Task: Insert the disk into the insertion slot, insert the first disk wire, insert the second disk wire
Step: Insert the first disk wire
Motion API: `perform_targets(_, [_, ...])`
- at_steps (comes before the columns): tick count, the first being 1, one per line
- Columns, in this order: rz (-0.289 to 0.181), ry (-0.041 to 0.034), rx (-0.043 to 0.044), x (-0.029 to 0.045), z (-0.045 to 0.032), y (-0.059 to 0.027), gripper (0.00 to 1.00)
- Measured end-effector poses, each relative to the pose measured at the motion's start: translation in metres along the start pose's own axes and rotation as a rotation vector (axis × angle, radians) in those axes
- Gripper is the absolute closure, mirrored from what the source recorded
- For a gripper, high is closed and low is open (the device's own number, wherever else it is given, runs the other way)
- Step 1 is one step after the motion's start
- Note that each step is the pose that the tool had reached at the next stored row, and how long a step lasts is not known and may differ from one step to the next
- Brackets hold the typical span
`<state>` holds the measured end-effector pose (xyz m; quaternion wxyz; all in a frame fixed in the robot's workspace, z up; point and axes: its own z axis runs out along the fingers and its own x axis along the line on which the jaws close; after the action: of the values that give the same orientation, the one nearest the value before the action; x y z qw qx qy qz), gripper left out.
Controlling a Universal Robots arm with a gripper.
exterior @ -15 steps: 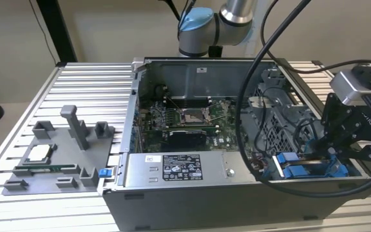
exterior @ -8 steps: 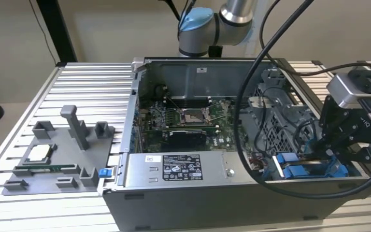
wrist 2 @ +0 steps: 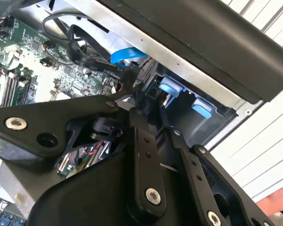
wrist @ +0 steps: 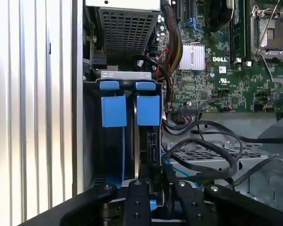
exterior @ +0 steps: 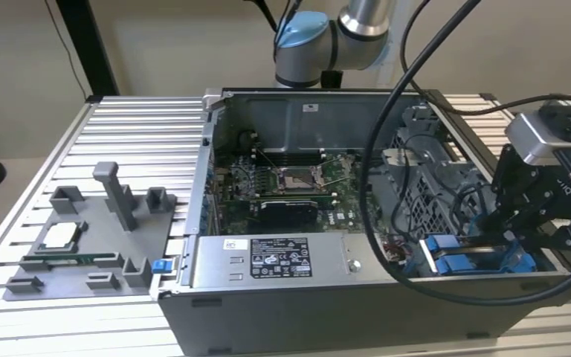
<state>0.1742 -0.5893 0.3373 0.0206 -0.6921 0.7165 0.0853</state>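
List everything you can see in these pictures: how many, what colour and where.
Computer case: one, dark grey, open, on the table.
Circuit board: one, green, inside the case.
Power-supply box: one, grey with a white label, along the case's side nearest the exterior camera.
Drive bay: one, dark, case corner at the exterior view's right.
Tabs: two, blue, side by side in the drive bay.
Cables: several, black, beside the drive bay.
Parts tray: one, grey, at the exterior view's left of the case.
Table: one, silver, slatted.
Arm: one, silver and blue, behind the case.
Gripper: one, black, at the drive bay.
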Motion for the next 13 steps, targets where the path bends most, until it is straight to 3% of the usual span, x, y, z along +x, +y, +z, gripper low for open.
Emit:
perform_targets(6, [0.0,0.0002,-0.0004,-0.0025,-0.0146,0.0017,0.0])
perform_targets(13, [0.0,0.0,-0.0005,-0.0035,-0.0207,0.0023,0.0])
